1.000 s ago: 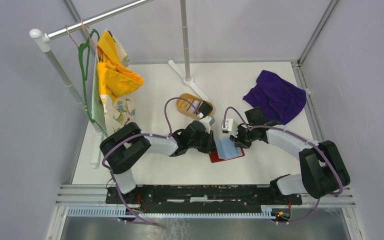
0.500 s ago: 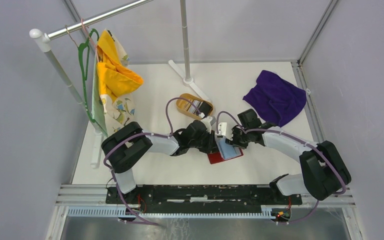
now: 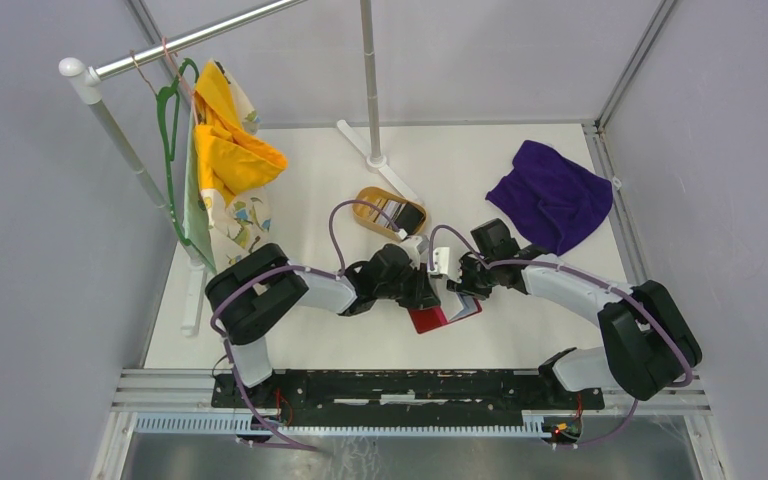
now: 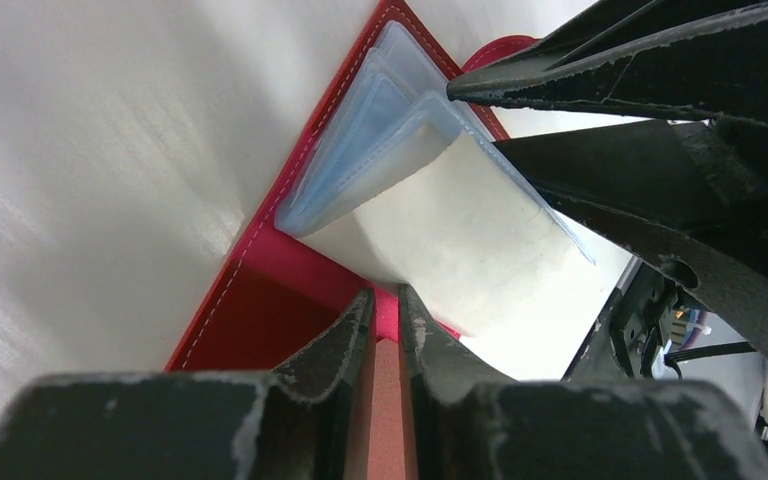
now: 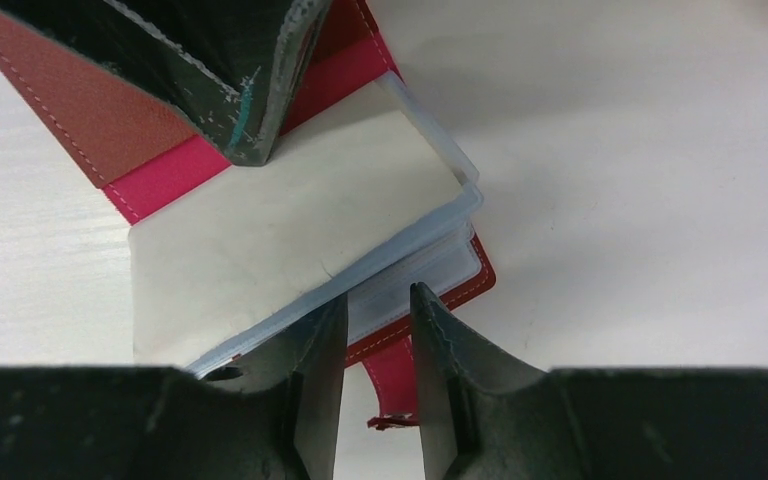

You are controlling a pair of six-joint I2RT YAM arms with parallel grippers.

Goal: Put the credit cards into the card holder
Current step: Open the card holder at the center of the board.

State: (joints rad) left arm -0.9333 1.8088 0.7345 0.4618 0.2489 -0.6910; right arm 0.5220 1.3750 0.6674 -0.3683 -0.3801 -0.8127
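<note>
The red card holder lies open on the table between both arms. My left gripper is shut on its red cover. Its clear plastic pockets stand fanned up, and the top one shows a pale sheet. I cannot tell whether that sheet is a card. My right gripper hangs at the free edge of the pockets, jaws slightly apart with nothing between them. The snap tab shows through the gap. Credit cards, black and silvery, lie in the tan tray behind.
A purple cloth lies at the back right. A clothes rack with a yellow garment and a green hanger stands at the left. A pole's white base sits behind the tray.
My right gripper has moved left onto the holder and its jaws have parted. The pale blue pocket leaf has swung up from flat. The left gripper keeps its hold.
</note>
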